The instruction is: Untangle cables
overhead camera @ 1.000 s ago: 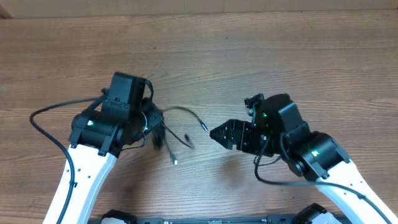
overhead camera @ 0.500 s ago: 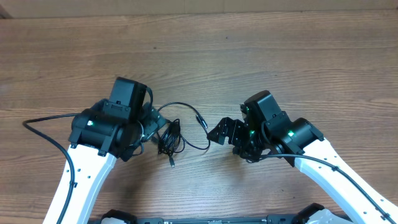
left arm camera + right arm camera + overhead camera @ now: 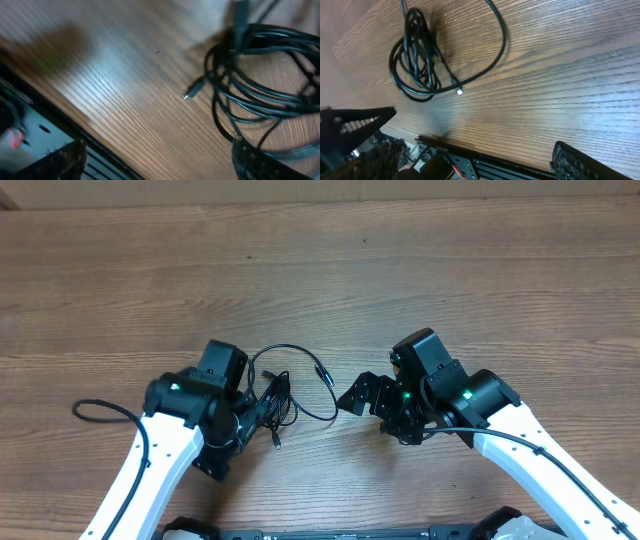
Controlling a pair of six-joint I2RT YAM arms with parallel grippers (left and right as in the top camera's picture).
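Both jaws gape near the tangled cable (image 3: 275, 402).

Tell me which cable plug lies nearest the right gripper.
The upper plug, just beside the right gripper; the lower plug lies below the coil, farther off.

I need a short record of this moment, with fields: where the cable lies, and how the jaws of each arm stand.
cable: black cable, coiled in a loose bundle, lying on the wooden table
cable spread: part of it curves out toward the right gripper
left gripper: jaws open, close to the bundle, holding nothing
right gripper: jaws open, empty, apart from the cable
note: left wrist view is blurred
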